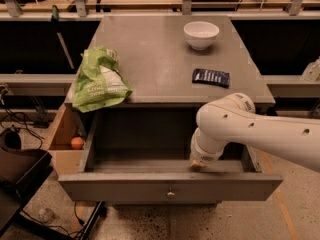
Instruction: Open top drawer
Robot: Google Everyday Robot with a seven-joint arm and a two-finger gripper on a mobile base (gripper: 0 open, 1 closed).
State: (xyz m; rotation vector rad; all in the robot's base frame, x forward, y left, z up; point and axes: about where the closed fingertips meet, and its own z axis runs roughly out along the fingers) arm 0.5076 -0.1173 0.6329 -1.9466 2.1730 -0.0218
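Observation:
The top drawer (150, 186) stands pulled far out of the grey cabinet, its flat grey front toward me with one small round metal knob (171, 195) at its centre and its deep grey inside showing. My white arm comes in from the right and bends down into the drawer's right part. The gripper (196, 164) is low inside the drawer, just behind the front panel and right of the knob; the wrist hides most of it.
On the grey cabinet top (160, 59) lie a green bag (97, 81) at the front left corner, a white bowl (201, 34) at the back and a dark blue packet (211, 77). A pale wooden box drawer (62, 134) at the left holds an orange ball (77, 143).

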